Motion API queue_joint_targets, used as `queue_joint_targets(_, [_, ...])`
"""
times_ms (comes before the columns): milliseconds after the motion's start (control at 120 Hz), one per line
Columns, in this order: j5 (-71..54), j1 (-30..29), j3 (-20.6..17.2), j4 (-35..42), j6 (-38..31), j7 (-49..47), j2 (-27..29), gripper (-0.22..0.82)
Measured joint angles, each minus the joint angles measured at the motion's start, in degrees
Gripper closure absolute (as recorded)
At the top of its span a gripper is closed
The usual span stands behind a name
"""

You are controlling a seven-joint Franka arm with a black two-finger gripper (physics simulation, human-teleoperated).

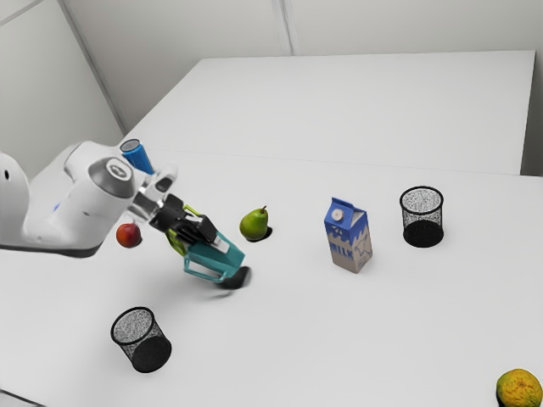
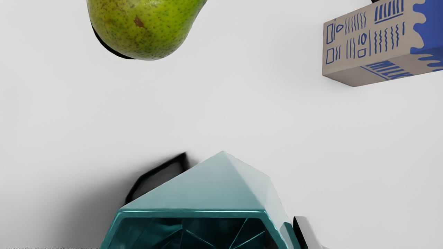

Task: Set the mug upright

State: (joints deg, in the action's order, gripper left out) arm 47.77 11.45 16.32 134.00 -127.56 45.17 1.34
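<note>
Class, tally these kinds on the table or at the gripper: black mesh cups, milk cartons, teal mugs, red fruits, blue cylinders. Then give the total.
Black mesh cups: 2
Milk carton: 1
Teal mug: 1
Red fruit: 1
Blue cylinder: 1
Total: 6

Hand [image 1: 210, 236] slanted downward, seemingly clamped.

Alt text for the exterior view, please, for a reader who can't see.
A robot's black gripper holds a tilted teal mug over a white table with a pear, milk carton, blue cylinder, and two mesh bins.
</note>
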Motion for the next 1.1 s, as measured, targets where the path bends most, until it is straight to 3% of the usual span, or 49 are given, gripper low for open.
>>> queue_joint_targets(342, [-27.5, 5.7, -5.3, -3.9, -5.3, -11.1, 0.5, 0.78])
queue_joint_targets(583, [-42.0, 9.2, -6.1, -6.9, -5.5, -19.0, -1.3, 0.78])
queue_joint_targets(825, [-46.3, 11.2, -6.0, -6.9, -5.5, -25.4, -3.2, 0.78])
queue_joint_targets(1100, [-47.3, 5.9, -5.2, -5.1, -5.5, -29.7, -2.9, 0.78])
